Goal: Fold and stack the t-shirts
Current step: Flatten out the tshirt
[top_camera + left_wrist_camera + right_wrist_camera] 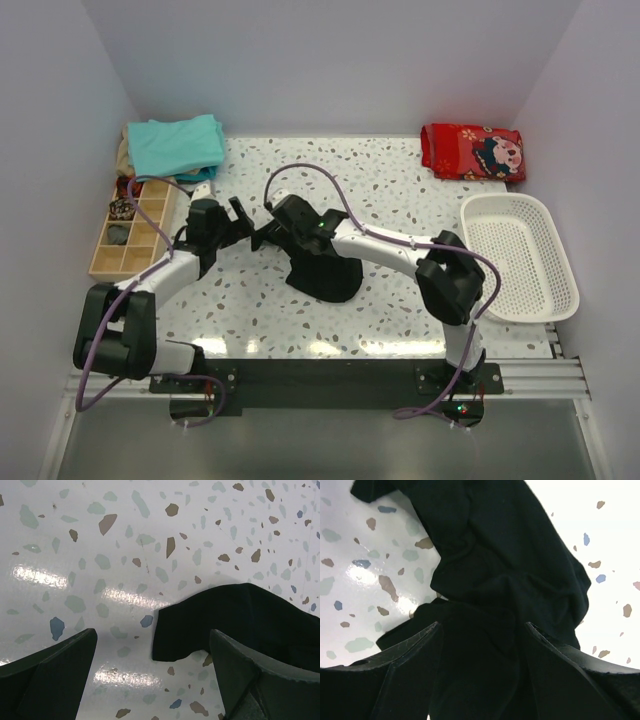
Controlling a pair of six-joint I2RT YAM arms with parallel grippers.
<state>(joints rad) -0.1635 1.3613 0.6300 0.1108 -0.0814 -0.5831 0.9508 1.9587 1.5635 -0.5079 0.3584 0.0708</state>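
The black t-shirt (327, 272) lies bunched in a heap at the middle of the table. My right gripper (275, 232) is over its left end. In the right wrist view the black cloth (505, 555) fills the gap between the fingers and rises into the gripper (481, 630), which is still open and closing. My left gripper (238, 212) is open and empty just left of the shirt. A flat black sleeve corner (200, 625) lies on the table near its right finger (250, 680). Folded teal t-shirts (178, 145) sit at the back left. No white patch shows.
A wooden compartment tray (130, 235) with small items stands at the left edge. A white plastic basket (515, 197) stands at the right. A folded red printed cloth (472, 150) lies at the back right. The speckled table (400, 180) has walls on three sides.
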